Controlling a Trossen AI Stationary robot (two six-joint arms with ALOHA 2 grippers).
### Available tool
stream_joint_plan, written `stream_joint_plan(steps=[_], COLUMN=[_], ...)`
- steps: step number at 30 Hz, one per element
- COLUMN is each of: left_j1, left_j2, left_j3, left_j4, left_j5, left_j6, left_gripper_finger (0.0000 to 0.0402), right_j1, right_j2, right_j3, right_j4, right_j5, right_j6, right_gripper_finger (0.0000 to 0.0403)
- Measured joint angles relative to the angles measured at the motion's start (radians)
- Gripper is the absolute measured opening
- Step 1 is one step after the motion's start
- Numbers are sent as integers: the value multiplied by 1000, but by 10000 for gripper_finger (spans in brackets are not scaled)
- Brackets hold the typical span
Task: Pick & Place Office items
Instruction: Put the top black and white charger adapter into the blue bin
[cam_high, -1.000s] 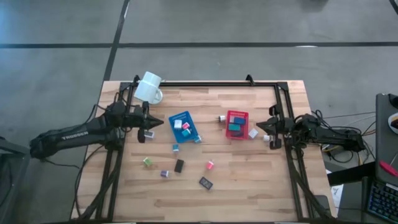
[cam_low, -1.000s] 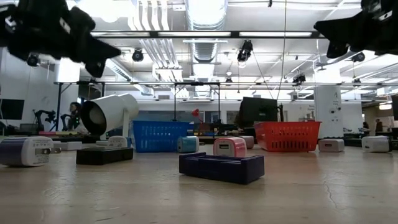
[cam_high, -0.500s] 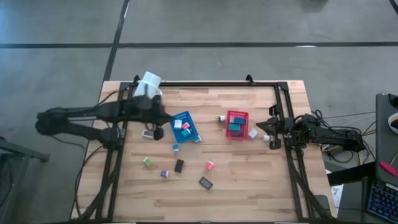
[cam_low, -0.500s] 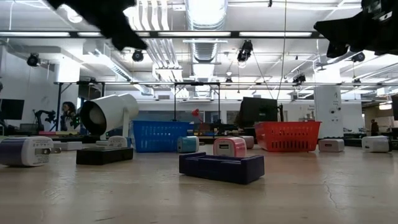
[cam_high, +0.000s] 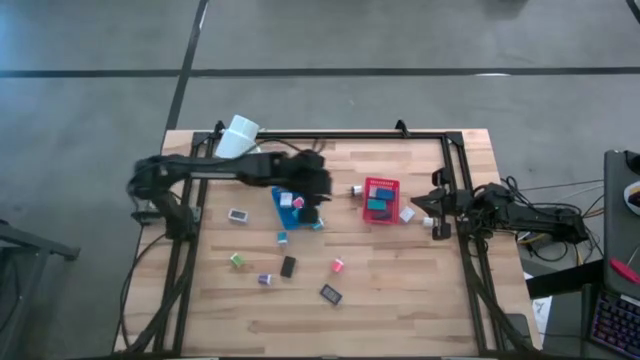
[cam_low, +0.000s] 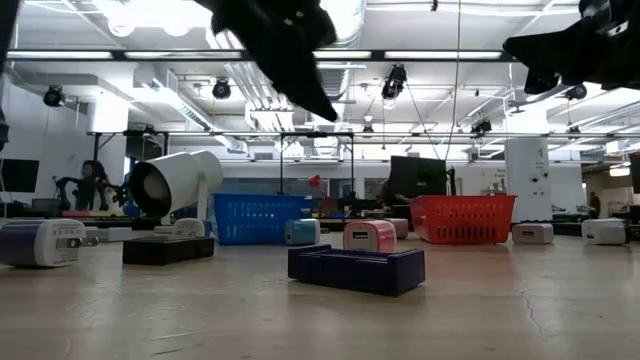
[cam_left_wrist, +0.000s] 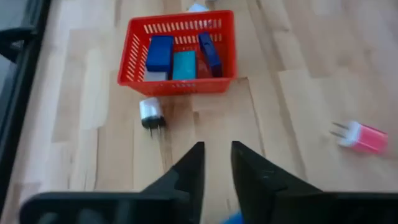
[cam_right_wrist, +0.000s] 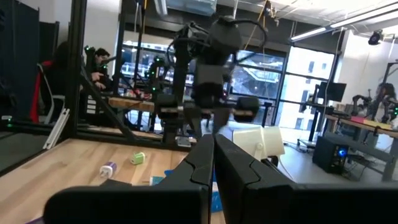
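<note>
Office items scattered mid-table. White charger (cam_high: 238, 214) lies flat on the wood left of the blue tray (cam_high: 284, 205), long axis across the table. Black block (cam_high: 288, 266) lies nearer the front, long axis roughly front-to-back, slightly tilted; dark block (cam_high: 331, 294) further front sits on a diagonal. Green cube (cam_high: 237, 260), purple cube (cam_high: 265, 279) and pink cube (cam_high: 338, 265) are loose around them, all apart from each other. A teal cube (cam_high: 283, 237) sits just off the blue tray's front edge.

Red tray (cam_left_wrist: 179, 51) holds two blue blocks and a teal block (cam_left_wrist: 183, 65), standing side by side, long axes parallel. White plug (cam_left_wrist: 149, 111) lies just beside the tray's wall, prongs pointing away from it. Pink plug (cam_left_wrist: 364, 137) lies well apart from it, prongs toward the tray side.

Left gripper (cam_left_wrist: 216, 163) is stretched out over the blue tray, above the surface, fingers slightly spread with a narrow gap, nothing between them.

Right gripper (cam_right_wrist: 214, 155) is parked at the right table edge, fingers pressed together, empty.

White mug (cam_high: 238, 138) lies on its side at the back left corner.
</note>
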Motion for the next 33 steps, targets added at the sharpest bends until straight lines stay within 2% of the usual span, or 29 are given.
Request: stream_joint_plan(steps=[9,15,24,33], left_j1=[28,63,77,99], left_j2=[326,471,604,617], left_j3=[276,399,561,575], left_j4=[0,0,-135,-136], left_j5=[-1,4,26,-15], left_j6=[52,59,-54,-60], left_gripper_finger=[215,276,302,301], right_j1=[0,0,0,0], right_j2=[10,11,10,10], right_j3=[0,0,0,0], right_j4=[1,1,-36,-37], right_j5=[1,2,1,1], right_j6=[7,3,-5,0], right_gripper_finger=[8,8,8,8])
